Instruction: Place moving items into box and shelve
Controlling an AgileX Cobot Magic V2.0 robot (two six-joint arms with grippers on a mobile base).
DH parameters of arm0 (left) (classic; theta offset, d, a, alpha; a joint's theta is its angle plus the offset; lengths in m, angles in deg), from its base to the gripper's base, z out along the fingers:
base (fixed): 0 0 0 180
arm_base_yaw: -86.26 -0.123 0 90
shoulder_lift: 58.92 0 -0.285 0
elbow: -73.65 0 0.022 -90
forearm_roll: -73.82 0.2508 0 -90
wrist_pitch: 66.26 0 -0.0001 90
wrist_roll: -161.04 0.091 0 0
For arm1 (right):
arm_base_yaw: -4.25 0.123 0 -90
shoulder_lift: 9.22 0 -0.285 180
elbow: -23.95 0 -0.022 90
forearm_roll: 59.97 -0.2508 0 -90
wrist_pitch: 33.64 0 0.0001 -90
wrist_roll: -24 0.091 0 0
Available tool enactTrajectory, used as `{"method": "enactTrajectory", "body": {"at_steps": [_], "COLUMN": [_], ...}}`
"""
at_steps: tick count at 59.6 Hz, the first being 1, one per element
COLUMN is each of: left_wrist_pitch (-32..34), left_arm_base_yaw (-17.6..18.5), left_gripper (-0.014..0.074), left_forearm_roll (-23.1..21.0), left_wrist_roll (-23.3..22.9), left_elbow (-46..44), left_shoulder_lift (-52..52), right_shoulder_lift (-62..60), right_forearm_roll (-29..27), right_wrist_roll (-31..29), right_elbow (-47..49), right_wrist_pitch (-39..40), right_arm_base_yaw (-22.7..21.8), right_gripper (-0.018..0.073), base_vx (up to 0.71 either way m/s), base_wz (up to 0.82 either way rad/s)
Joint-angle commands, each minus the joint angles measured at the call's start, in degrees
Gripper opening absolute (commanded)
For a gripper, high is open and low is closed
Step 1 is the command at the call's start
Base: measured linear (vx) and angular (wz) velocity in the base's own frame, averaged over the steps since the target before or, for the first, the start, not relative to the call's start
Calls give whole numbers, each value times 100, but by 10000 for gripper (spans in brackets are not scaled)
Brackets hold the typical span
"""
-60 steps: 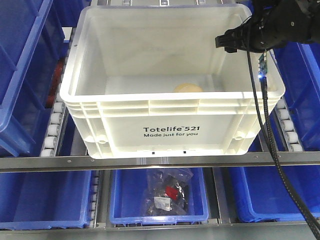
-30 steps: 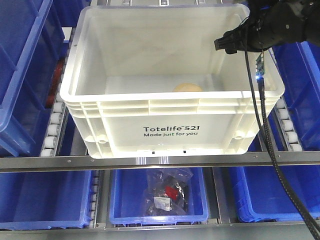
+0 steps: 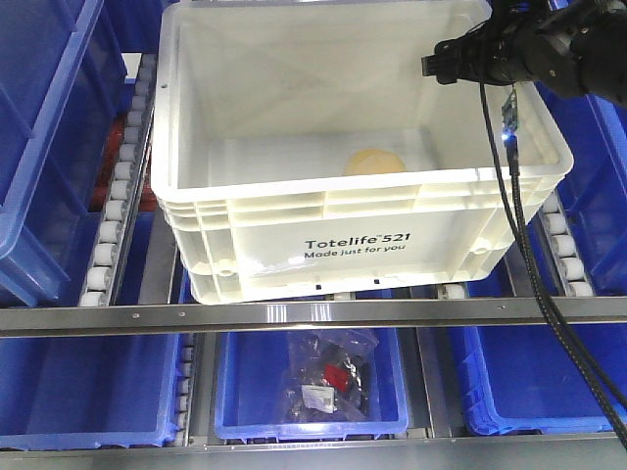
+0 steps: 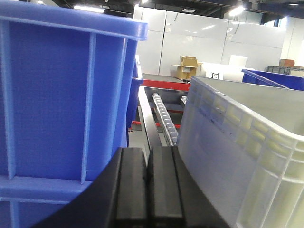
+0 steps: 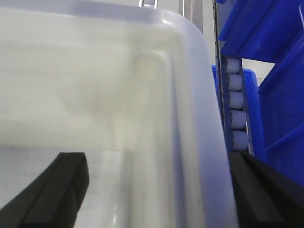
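The box [image 3: 294,211], a large white tote printed "Totelife 521", sits on the shelf rollers, slightly skewed. One of the moving items, a pale tan bun-like lump [image 3: 373,161], lies on its floor near the front wall. My right gripper [image 3: 468,65] is open and straddles the box's right wall: in the right wrist view one finger [image 5: 66,185] is inside the box [image 5: 199,95] and the other outside, the gripper [image 5: 154,164] spanning the rim. My left gripper [image 4: 147,166] is shut on nothing, low between a blue bin [image 4: 57,95] and the box's ribbed side [image 4: 228,156].
Blue bins flank the box on the left [image 3: 44,127] and right [image 3: 598,176]. Roller tracks [image 3: 108,235] run under it, behind a metal shelf rail [image 3: 294,315]. Below, a blue bin [image 3: 312,392] holds bagged items. A black cable [image 3: 519,255] hangs from the right arm.
The box has slid to the right and a little farther back on the rollers. The right gripper has moved up and back with it. The lump has stayed on the box floor.
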Motion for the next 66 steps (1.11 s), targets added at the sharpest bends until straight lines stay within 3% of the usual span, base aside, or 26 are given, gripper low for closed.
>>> {"method": "enactTrajectory", "body": {"at_steps": [1,8,14,20,28,37,45,61,66], "left_wrist_pitch": [483,488,488,488,488,488,488,488,488], "left_arm_base_yaw": [-26,-26,-26,-26,-26,-26,-26,-26,-26], "left_gripper": [-6,-6,-6,-6,-6,-6,-6,-6,-6], "left_forearm_roll": [-9,-9,-9,-9,-9,-9,-9,-9,-9], "left_wrist_roll": [4,4,4,4,4,4,4,4,4], "left_elbow": [128,128,128,128,128,128,128,128,128], "left_shoulder_lift": [-52,-52,-52,-52,-52,-52,-52,-52,-52], "right_shoulder_lift": [-157,-157,-157,-157,-157,-259,-412,-728,-853], "right_forearm_roll": [21,509,1069,1196,1223,1338,1307,1305,1120], "right_wrist_roll": [174,482,1224,1763,1712,1751,1758,1702,1411], "right_elbow": [89,89,89,89,89,89,89,89,89], "right_wrist_pitch": [152,-181,-731,-1178,-1000,158,601,-76,-327], "right_arm_base_yaw": [-10,-80,-208,-280,-290,-290,-279,-245,-224], "right_gripper": [591,591,591,591,591,591,591,591,591], "base_vx": [0,0,0,0,0,0,0,0,0], "base_wz": [0,0,0,0,0,0,0,0,0]}}
